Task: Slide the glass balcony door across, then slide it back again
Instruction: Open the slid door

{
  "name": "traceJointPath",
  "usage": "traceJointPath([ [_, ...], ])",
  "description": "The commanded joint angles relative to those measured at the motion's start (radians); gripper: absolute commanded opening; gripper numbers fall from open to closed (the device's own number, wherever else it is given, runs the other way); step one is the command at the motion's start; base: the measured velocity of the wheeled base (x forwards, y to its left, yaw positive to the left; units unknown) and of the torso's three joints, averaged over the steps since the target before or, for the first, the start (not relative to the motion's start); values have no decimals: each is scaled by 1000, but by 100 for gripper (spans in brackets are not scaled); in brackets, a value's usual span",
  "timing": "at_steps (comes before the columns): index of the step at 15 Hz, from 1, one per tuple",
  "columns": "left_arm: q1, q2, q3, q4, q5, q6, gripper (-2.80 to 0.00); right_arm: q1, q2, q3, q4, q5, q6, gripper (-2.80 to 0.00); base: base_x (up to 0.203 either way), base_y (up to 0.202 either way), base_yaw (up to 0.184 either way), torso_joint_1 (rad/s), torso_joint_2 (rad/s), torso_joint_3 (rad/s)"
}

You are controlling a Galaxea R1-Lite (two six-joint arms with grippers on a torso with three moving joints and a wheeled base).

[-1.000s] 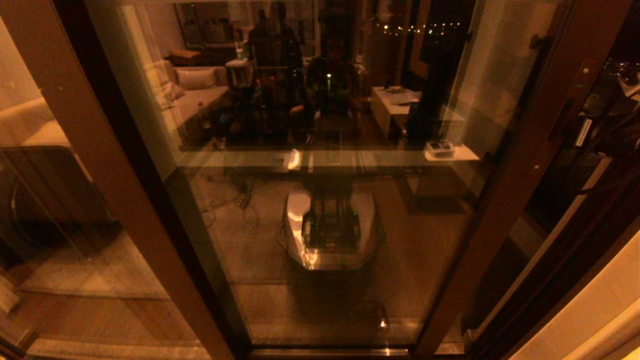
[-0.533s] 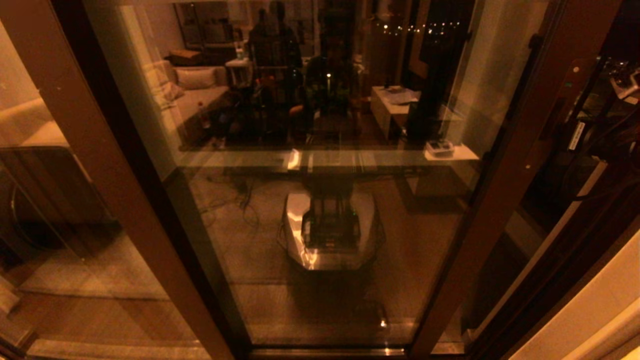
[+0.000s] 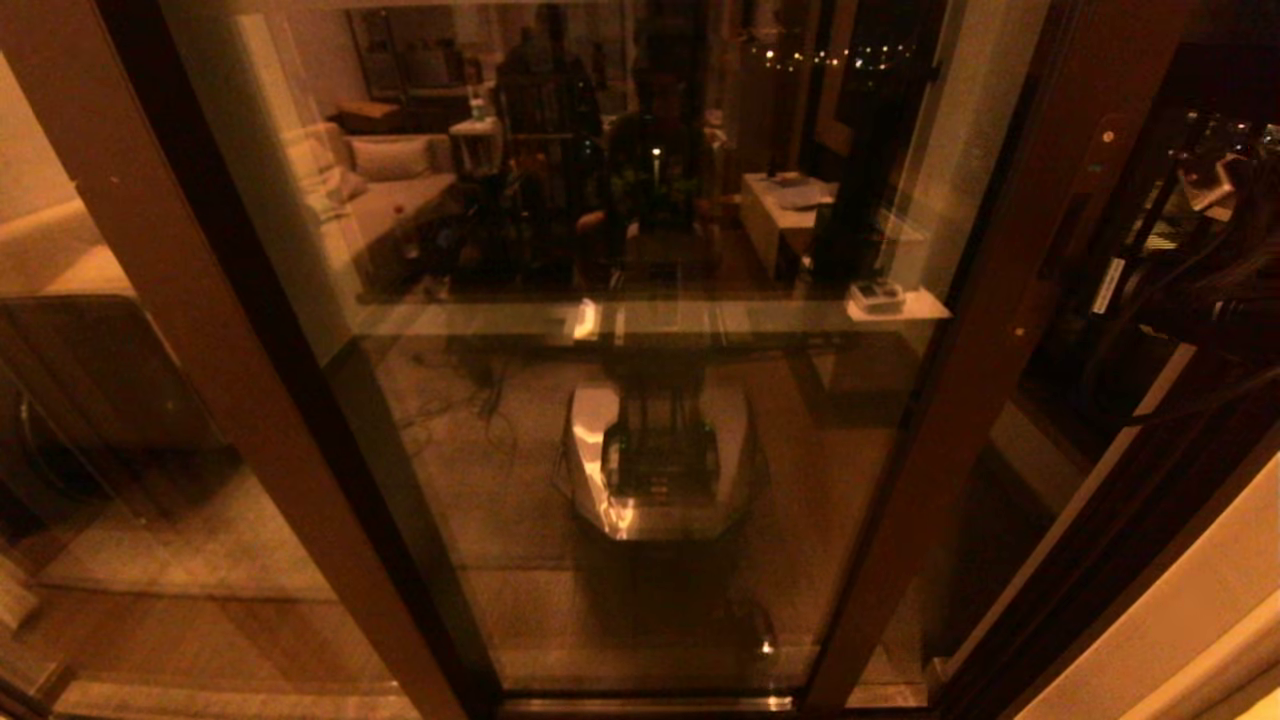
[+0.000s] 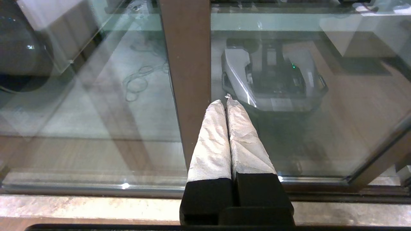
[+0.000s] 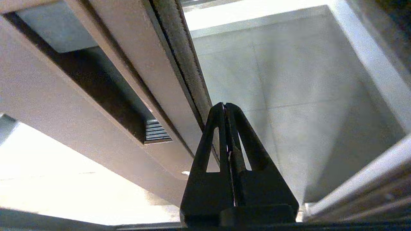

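Far left, the fixed post (image 3: 200, 350) stands in front of the door's left edge. The L gripper (image 4: 226, 102) hangs low near the bottom track (image 4: 96, 189), fingers pressed together w/ nothing between them. It's parked and has no part in this step. Centre: the door (image 3: 640, 420) fills most of the head view, its glass mirroring the room and the robot's base. Its R stile (image 3: 960, 350) is off the jamb, w/ a dark gap open to its right, so I'd judge the first slide is underway and not finished. In the R wrist view the R gripper (image 5: 225, 107) has its fingers together and empty. The tips look to sit against the stile's edge by the fuzzy seal strip (image 5: 183, 54), just past the handle slot (image 5: 106, 86); actual contact can't be confirmed. So it's a push w/ closed fingers, not a grasp. To do it well, push along the track only, flat on the stile's rigid edge rather than on the soft seal, where the tips could skid off. Stay off the glass. Go slow and steady so the door doesn't bounce at the end stop. The return slide needs a new contact, prob. hooking the handle slot. Far right is the pale wall (image 3: 1180, 620).
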Motion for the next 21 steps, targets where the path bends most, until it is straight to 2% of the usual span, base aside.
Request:
traceJointPath([
  [1,0,-2,0,0,0,0,-280,17,7,8,-10,-3,2,-280,0,0,0,0,0,0],
  [4,0,-2,0,0,0,0,-280,42,2,23,-12,-13,2,-280,0,0,0,0,0,0],
  [7,0,-2,0,0,0,0,-280,61,-8,18,-63,-117,69,-280,0,0,0,0,0,0],
  [10,0,-2,0,0,0,0,-280,77,-19,-4,-91,-123,45,-280,0,0,0,0,0,0],
  [14,0,-2,0,0,0,0,-280,161,-45,-34,-83,-132,10,-280,0,0,0,0,0,0],
  [16,0,-2,0,0,0,0,-280,185,-45,-90,-50,-145,2,-280,0,0,0,0,0,0],
  [19,0,-2,0,0,0,0,-280,237,-45,-214,92,-205,-6,-280,0,0,0,0,0,0],
  [21,0,-2,0,0,0,0,-280,262,-41,-249,120,-232,-61,-280,0,0,0,0,0,0],
])
